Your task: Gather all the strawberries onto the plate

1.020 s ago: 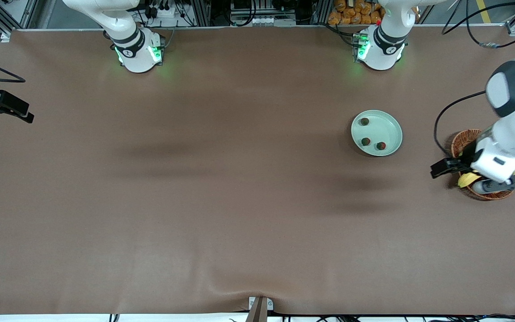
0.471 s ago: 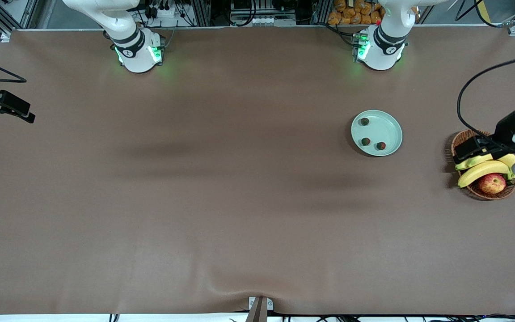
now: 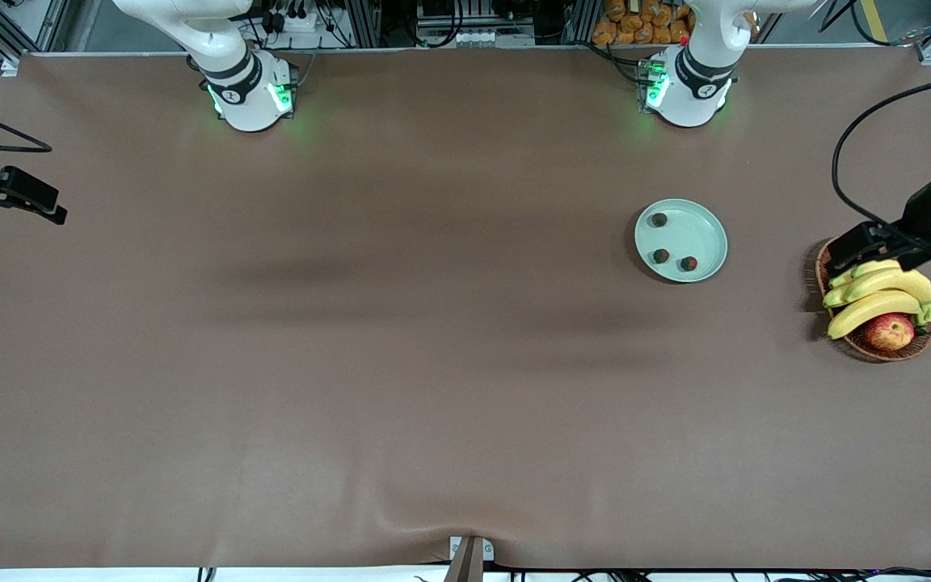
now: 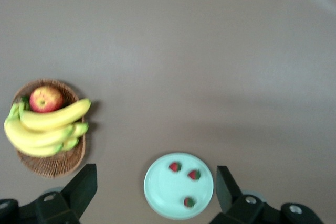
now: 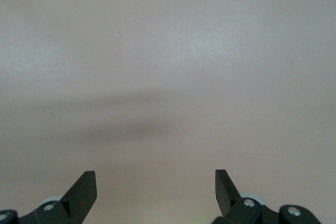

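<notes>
The pale mint-green plate [image 3: 696, 234] lies toward the left arm's end of the table. Three strawberries rest in it: one [image 3: 659, 219] by the rim farthest from the front camera, and two more [image 3: 661, 255] [image 3: 688, 263] nearer to it. The left wrist view shows the same plate [image 4: 165, 190] and strawberries [image 4: 175, 167] [image 4: 193, 174] [image 4: 188, 202]. My left gripper [image 3: 860, 246] [image 4: 155, 171] hangs open and empty, high over the basket's edge. My right gripper [image 3: 27, 199] [image 5: 155, 173] waits open and empty over bare table at the right arm's end.
A brown wicker basket [image 3: 872, 349] [image 4: 52, 165] stands beside the plate at the table's edge on the left arm's end. It holds a bunch of bananas [image 3: 878, 295] [image 4: 44, 127] and a red-yellow apple [image 3: 890, 331] [image 4: 46, 98]. A brown cloth covers the table.
My left arm has lifted and pulled back from over the basket toward the table's end, uncovering the bananas and apple. The strawberries and plate have not moved; the right gripper barely shifted.
</notes>
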